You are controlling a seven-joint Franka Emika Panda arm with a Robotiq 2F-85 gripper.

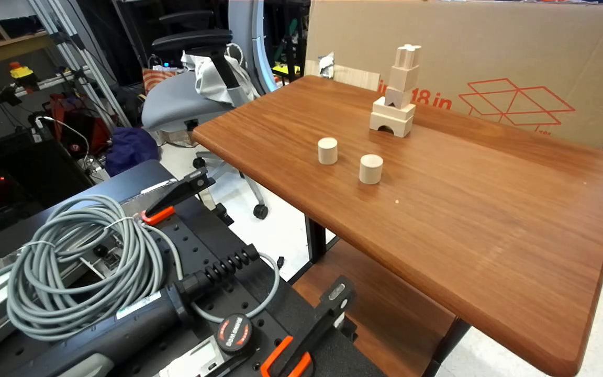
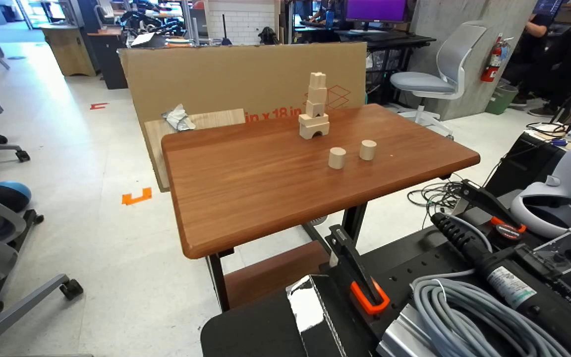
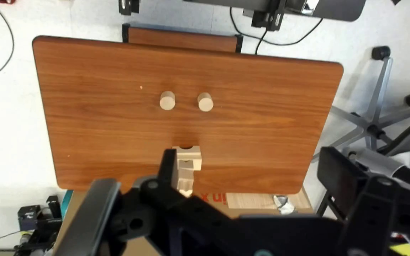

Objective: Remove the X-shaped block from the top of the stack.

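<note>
The end effector [image 3: 249,153] is being held wide and empty, presumably for straddling the X-shaped block [image 1: 408,56]. That one block is being carried atop the stack [image 1: 398,96], whose four blocks [image 1: 403,78] are apparently being steadied by the lowest, an arch [image 1: 399,126]. Two cylinders [image 1: 370,170] are being borne by the surface [image 1: 490,209].

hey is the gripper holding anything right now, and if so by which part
Nothing is held: the gripper stands open, and the X-shaped block sits atop the stack.
</note>
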